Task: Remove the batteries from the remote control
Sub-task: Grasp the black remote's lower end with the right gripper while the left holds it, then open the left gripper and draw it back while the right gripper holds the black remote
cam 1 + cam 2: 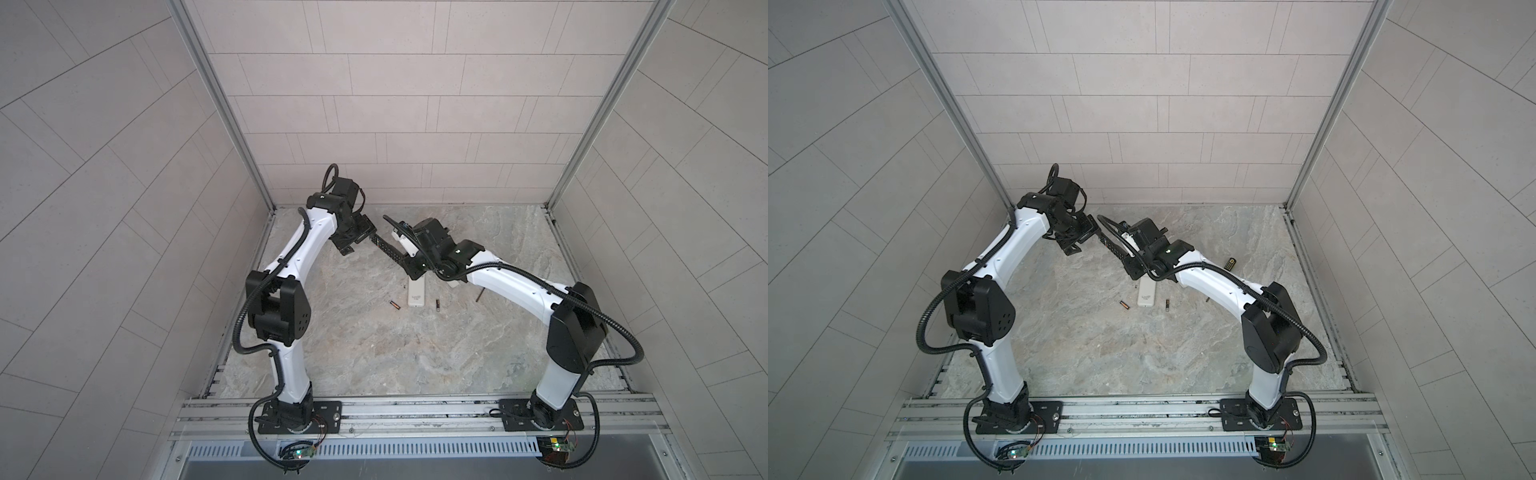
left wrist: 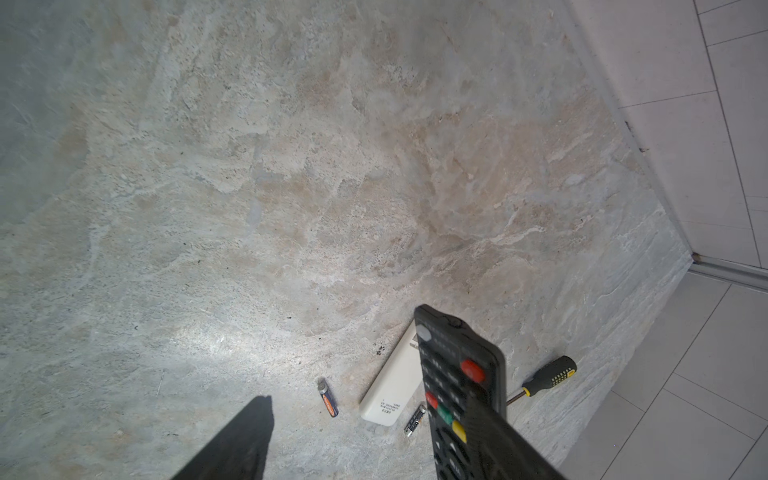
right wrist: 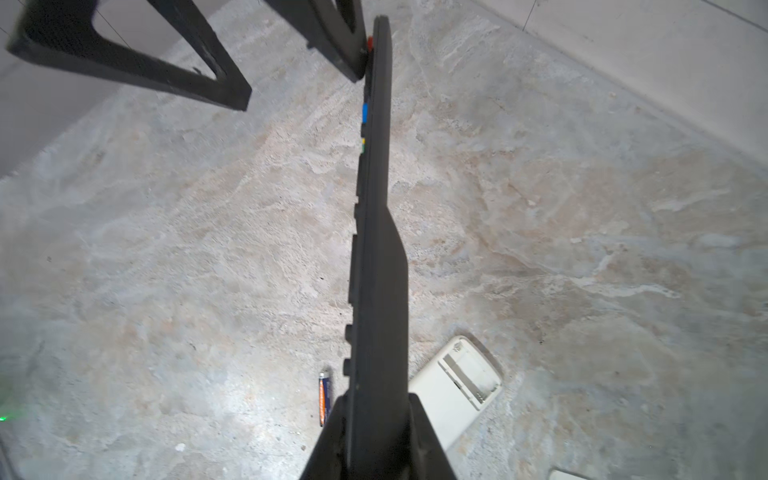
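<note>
Right gripper (image 3: pixel 376 411) pinches black remote (image 3: pixel 374 249); left gripper (image 3: pixel 291 79) spread beside tip; batteries (image 1: pixel 394 305) on table (image 1: pixel 374 353) below.

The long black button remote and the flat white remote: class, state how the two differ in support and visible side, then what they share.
Support: the long black button remote is held above the stone tabletop in the shut right gripper; the flat white remote lies on it. Side: the black one shows coloured buttons; the white one lies back up, battery bay uncovered. Shared: both are slim, elongated remotes.
</note>
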Robot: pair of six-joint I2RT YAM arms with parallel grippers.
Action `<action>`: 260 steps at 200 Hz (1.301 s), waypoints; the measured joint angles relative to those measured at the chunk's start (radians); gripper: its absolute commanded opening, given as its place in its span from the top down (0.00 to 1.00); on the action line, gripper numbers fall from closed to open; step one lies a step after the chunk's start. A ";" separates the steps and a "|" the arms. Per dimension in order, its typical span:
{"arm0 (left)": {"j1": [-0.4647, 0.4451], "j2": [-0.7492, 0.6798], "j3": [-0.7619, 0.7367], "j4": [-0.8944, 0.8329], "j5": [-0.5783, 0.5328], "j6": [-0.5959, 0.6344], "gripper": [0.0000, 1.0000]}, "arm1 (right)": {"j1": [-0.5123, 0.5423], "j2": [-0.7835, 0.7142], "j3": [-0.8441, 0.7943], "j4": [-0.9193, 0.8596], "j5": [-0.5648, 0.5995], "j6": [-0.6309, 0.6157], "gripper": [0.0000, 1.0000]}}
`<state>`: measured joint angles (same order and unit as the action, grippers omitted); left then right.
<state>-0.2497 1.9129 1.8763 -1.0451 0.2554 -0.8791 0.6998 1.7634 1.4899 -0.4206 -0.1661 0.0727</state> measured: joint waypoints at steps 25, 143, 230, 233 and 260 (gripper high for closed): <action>-0.001 0.000 0.000 -0.023 0.006 -0.005 0.21 | 0.031 -0.002 0.000 -0.011 0.070 -0.051 0.88; -0.002 -0.095 -0.033 0.006 -0.039 -0.077 0.22 | 0.067 0.010 0.010 -0.042 0.130 -0.064 0.91; -0.011 -0.056 -0.133 0.090 0.017 -0.122 0.52 | 0.148 -0.021 -0.040 0.010 0.233 -0.127 0.92; -0.011 -0.056 -0.134 0.093 0.018 -0.124 0.54 | 0.151 -0.024 -0.042 0.012 0.239 -0.130 0.92; -0.011 -0.056 -0.162 0.121 0.031 -0.130 0.70 | 0.171 -0.046 -0.058 0.039 0.301 -0.161 0.92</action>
<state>-0.2604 1.8565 1.7142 -0.9241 0.2867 -1.0096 0.8707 1.7176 1.4322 -0.3813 0.1352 -0.0879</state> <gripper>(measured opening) 0.343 0.209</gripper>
